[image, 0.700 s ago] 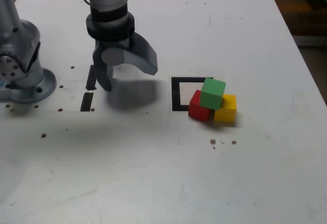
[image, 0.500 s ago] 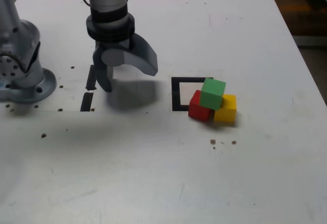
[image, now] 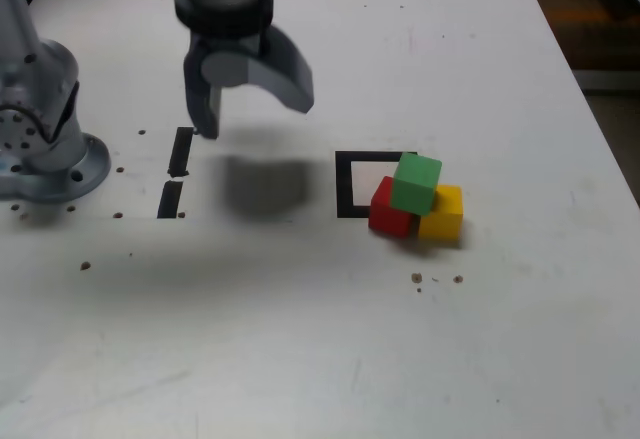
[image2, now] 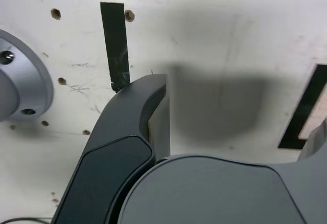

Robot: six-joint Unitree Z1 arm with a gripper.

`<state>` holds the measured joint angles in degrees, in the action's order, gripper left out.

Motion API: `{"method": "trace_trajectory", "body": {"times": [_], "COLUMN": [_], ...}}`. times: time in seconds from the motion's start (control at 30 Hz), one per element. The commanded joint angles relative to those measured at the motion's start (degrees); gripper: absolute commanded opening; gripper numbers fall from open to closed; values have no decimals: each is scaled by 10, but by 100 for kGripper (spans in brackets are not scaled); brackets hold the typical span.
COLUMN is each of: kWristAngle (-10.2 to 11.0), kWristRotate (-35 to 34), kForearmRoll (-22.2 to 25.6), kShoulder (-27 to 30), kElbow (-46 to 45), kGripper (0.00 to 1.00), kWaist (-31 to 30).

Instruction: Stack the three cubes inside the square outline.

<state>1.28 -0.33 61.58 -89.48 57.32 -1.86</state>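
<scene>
1. White tabletop (image: pixel 500 79) carries three cubes, one of each colour: a red cube (image: pixel 388 211), a yellow cube (image: pixel 443 213) and a green cube (image: pixel 416 183).
2. All three cubes sit in one cluster at the exterior view's right; the green cube rests on top, tilted, bridging the red and yellow ones, which lie side by side.
3. One square outline (image: pixel 346 183) of black tape lies on the tabletop. The red cube overlaps its right edge as the exterior view shows it; the cluster hides that side, and the yellow cube sits outside.
4. Two short black tape strips (image: pixel 180 151) lie end to end at the exterior view's left, near the arm's grey base (image: pixel 45 129).
5. One tool (image: pixel 252 119) hangs above the tabletop, well apart from the cubes, its jaws spread and gripping nothing.
6. From the wrist view only one finger (image2: pixel 138 127) shows clearly; a corner of the outline (image2: pixel 301 122) is cut off at the frame edge.
</scene>
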Motion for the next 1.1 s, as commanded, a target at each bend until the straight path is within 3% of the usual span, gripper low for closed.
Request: {"method": "trace_trajectory", "body": {"times": [0.0, 0.23, 0.43, 0.77, 1.07], "kWristAngle": [1, 1, 2, -16, -19], "kWristRotate": [10, 41, 62, 86, 84], "kForearmRoll": [31, 124, 170, 208, 202], "kShoulder": [-8, -40, -73, -145, -205], "kElbow": [52, 188, 271, 388, 410], "kGripper": [97, 97, 97, 97, 100], "kWaist": [-3, -22, -49, -108, -140]}}
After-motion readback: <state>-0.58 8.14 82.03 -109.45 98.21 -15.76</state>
